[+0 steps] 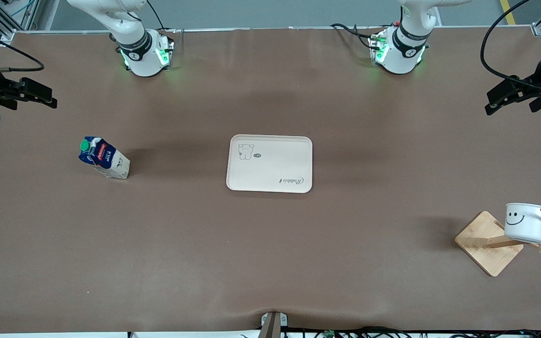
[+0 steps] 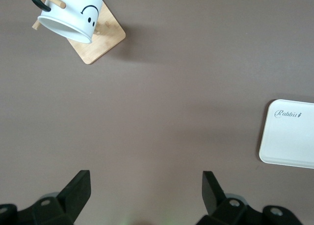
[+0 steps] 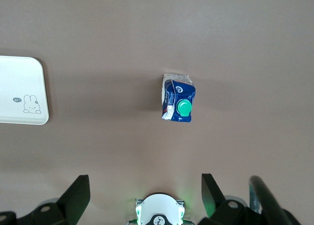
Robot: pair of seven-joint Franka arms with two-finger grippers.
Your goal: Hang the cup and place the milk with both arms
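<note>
You'll find the milk carton (image 1: pixel 104 157) standing mid-left of the frame on the brown table (image 1: pixel 270 244), its red label too small to read. The smiley cup (image 1: pixel 528 222) hangs on the wooden rack (image 1: pixel 489 242) at lower right. The cream tray (image 1: pixel 270 163) at centre reads "Rabbit". Left gripper (image 1: pixel 496 102) and right gripper (image 1: pixel 47 97) hover at the upper edges, both spread wide, holding nothing.

Both arms are white with rounded, jointed casings and black bands at the joints. Each base (image 1: pixel 144 54) glows green and carries a small black mark on its collar. Black cables loop from the bases and along the wrists. The left gripper (image 2: pixel 146 193) and right gripper (image 3: pixel 145 195) are matte black, with blocky fingers and small round screws.
</note>
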